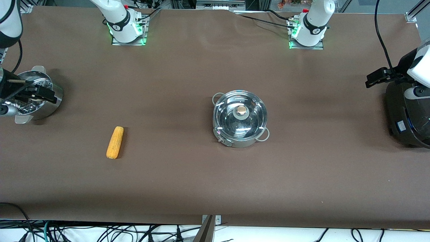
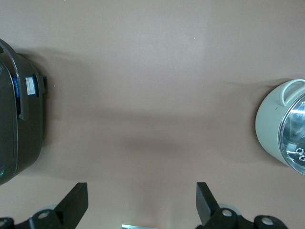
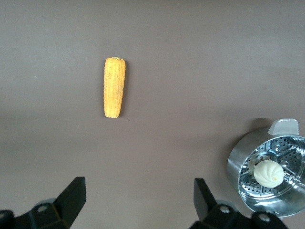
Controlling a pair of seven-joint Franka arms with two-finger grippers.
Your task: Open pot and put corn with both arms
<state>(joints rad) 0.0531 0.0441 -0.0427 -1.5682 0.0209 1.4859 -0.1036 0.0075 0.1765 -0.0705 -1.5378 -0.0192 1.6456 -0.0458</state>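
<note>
Pot (image 1: 240, 118) sitting mid-table, glass lid (image 1: 240, 112) w/ tan knob (image 1: 241, 109) on it; corn (image 1: 115, 142) lying flat on brown table (image 1: 188, 181), toward right arm's end, well apart from pot, a bit nearer front cam; right gripper (image 3: 139, 202) hanging over steamer (image 1: 35, 95) w/ white bun (image 3: 268, 172) inside, fingers apart, holding nothing; left gripper (image 2: 142, 204) hanging over black rice cooker (image 1: 408, 116) at left arm's end, fingers apart, holding nothing.
</note>
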